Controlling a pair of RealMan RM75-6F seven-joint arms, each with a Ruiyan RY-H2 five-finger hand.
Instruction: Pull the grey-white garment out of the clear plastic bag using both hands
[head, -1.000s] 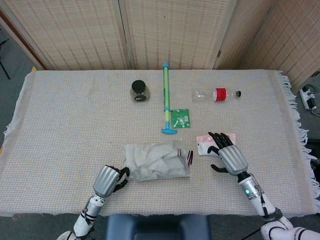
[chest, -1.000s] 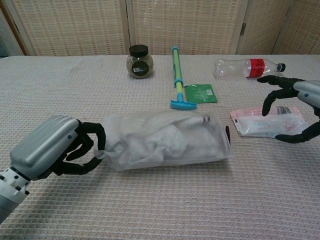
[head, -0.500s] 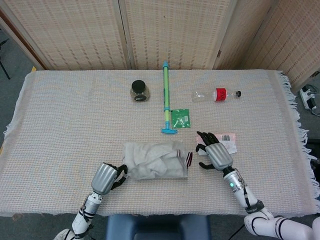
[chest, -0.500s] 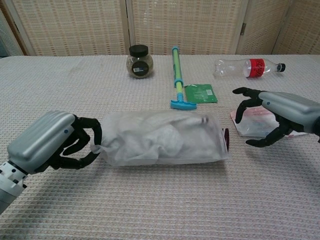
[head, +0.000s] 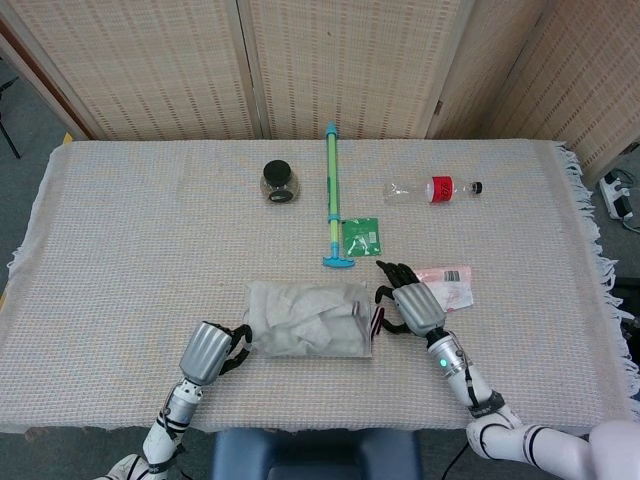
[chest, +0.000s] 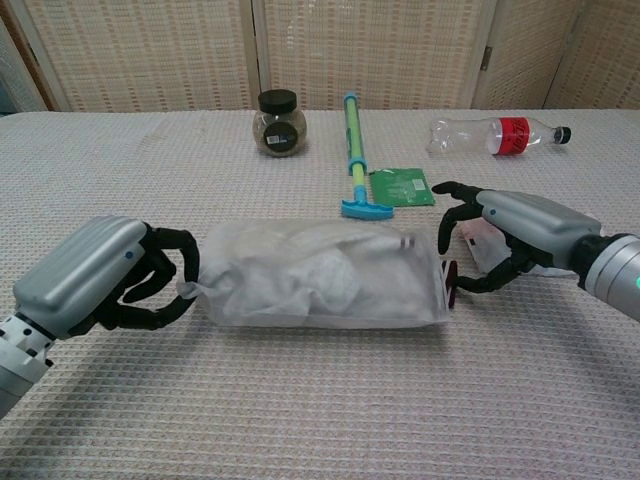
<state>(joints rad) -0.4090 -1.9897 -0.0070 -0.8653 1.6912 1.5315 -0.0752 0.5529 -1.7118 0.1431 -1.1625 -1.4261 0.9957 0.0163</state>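
The clear plastic bag (head: 310, 319) (chest: 320, 275) lies lengthwise near the front of the table, with the grey-white garment (chest: 310, 270) folded inside it. A dark striped edge shows at the bag's open right end (chest: 452, 283). My left hand (head: 212, 351) (chest: 105, 277) pinches the bag's left end between thumb and fingers. Just beside the bag's right end, my right hand (head: 410, 302) (chest: 500, 230) hovers with fingers spread, and it holds nothing.
A pink-white packet (head: 450, 283) lies under and behind my right hand. Further back are a green packet (head: 361, 236), a green-blue pump (head: 331, 190), a dark-lidded jar (head: 277, 181) and a plastic bottle (head: 432, 189). A woven cloth (head: 120, 250) covers the table.
My right hand has moved left from over the pink-white packet to the bag's open end. My left hand has kept its hold and the bag has shifted slightly.
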